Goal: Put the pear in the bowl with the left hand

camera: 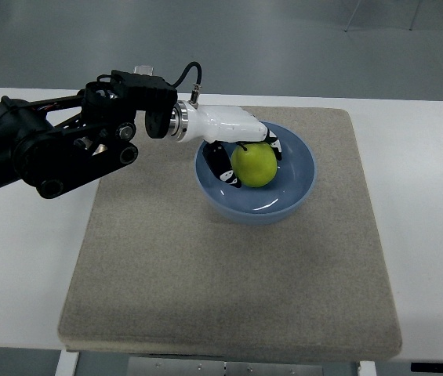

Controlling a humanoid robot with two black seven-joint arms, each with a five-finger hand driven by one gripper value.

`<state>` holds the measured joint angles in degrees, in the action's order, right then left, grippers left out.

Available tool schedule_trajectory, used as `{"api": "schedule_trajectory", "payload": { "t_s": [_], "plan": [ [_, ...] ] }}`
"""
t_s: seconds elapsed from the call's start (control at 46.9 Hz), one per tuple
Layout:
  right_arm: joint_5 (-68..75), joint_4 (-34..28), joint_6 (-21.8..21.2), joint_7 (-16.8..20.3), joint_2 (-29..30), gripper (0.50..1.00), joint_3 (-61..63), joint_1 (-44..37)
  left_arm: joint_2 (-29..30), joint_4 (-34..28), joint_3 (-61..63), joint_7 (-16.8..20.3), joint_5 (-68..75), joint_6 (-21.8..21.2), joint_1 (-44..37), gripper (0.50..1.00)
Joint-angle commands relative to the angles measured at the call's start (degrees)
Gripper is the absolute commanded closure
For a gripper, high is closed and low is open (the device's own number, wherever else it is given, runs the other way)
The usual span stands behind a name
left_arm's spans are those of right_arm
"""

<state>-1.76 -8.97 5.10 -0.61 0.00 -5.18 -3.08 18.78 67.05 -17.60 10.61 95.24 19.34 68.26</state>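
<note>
A yellow-green pear [254, 164] is inside the blue bowl [299, 184], which stands on the grey mat toward the far middle. My left hand [241, 145], white with black fingertips, reaches over the bowl's left rim from the left. Its fingers [221, 164] curl around the pear from the left and from behind, still touching it. I cannot tell whether the pear rests on the bowl's bottom or hangs just above it. The right hand does not show.
The grey mat [229, 282] covers most of the white table [433, 235]. The black left arm [56, 149] lies across the table's far left. Grey floor lies beyond the table's far edge.
</note>
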Motion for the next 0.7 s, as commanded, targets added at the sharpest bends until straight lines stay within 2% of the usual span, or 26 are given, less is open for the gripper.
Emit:
{"api": "schedule_trajectory", "payload": {
  "t_s": [0.0, 0.064, 0.299, 0.363, 0.47, 0.683],
  "plan": [
    [0.0, 0.0, 0.0, 0.0, 0.0, 0.574, 0.0, 0.0, 0.6, 0.3, -0.1, 0.0, -0.5, 0.3, 0.1, 0.557],
    [0.0, 0.0, 0.0, 0.0, 0.0, 0.576, 0.0, 0.0, 1.3, 0.3, -0.5, 0.0, -0.9, 1.3, 0.5, 0.540],
    [0.0, 0.0, 0.0, 0.0, 0.0, 0.574, 0.0, 0.0, 4.1, 0.3, -5.6, 0.0, -8.9, 5.0, 0.6, 0.534],
    [0.0, 0.0, 0.0, 0.0, 0.0, 0.576, 0.0, 0.0, 5.6, 0.2, -6.8, -0.1, -14.9, 4.8, 0.8, 0.508],
    [0.0, 0.0, 0.0, 0.0, 0.0, 0.576, 0.0, 0.0, 7.7, -1.1, -7.4, -0.1, -23.9, 3.8, 0.7, 0.508],
    [0.0, 0.0, 0.0, 0.0, 0.0, 0.576, 0.0, 0.0, 9.3, -9.1, -8.0, 0.0, -42.4, 0.3, -0.4, 0.508]
  ]
}}
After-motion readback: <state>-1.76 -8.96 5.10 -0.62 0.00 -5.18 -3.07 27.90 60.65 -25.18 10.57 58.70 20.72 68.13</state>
